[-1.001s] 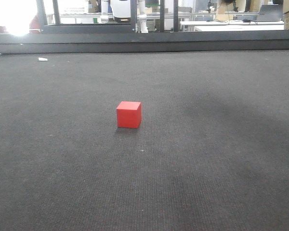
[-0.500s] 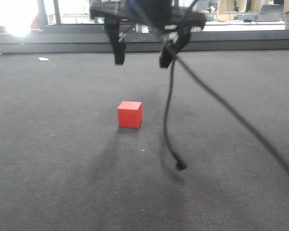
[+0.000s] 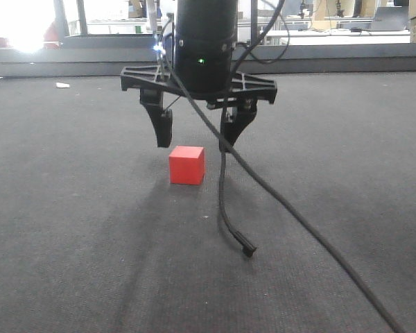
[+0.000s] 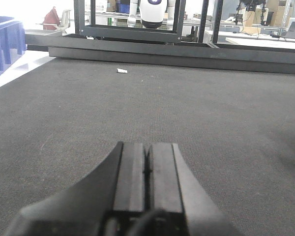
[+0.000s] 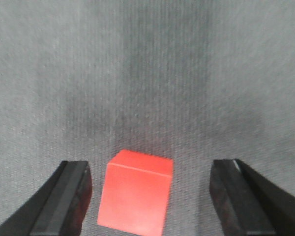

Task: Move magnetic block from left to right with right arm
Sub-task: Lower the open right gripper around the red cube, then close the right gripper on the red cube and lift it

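Both grippers seen: my R gripper [image 3: 196, 142] hangs spread wide above red magnetic block [image 3: 187, 165], tabletop [image 3: 333, 180] centre; L gripper [image 4: 147, 150] pressed closed.

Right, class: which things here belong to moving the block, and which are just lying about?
Belong to the job:
red magnetic block
right tool, open

Just lying about:
white scrap
blue bin
left tool, shut
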